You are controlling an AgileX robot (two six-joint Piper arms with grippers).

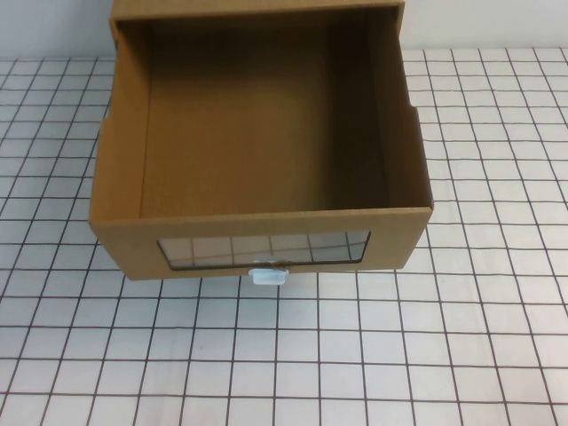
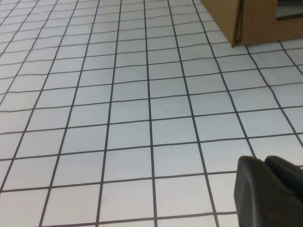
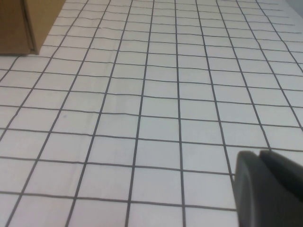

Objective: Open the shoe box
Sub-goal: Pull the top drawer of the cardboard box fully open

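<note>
- left gripper (image 2: pixel 266 165): low over bare table (image 2: pixel 142 118), fingers pressed together, nothing in them. Not in the high view.
- right gripper (image 3: pixel 260 161): same pose on the other side, clenched and empty, low over the table. Also out of the high view.
- room right around both grippers: only flat gridded table, nothing to hit and free to move any way.
- box (image 2: pixel 255 19): ahead of the left gripper, well apart, with only its near corner showing. The other near corner (image 3: pixel 19 23) is ahead of the right gripper at a similar gap, so the box likely sits ahead and between the two.
- tab (image 1: pixel 268 275): small and white, low at the middle of the front wall, on the face nearest both grippers. Best place to take hold, I'd say. It is small and probably slick plastic, so pinch it square.
- window (image 1: pixel 262 248): clear film just above the tab. Likely flimsy, so keep the fingers off it.
- front wall (image 1: pixel 124 248): stands upright and looks shut.
- box top: open, inside bare, no lid seen lying on it.
- handling guess: thin cardboard and empty, so it is light and may slide on a pull. Walls will flex and edges dent easily.
- far side: the box's back wall runs out of frame, so clearance there is unknown. Table is open on both flanks.
</note>
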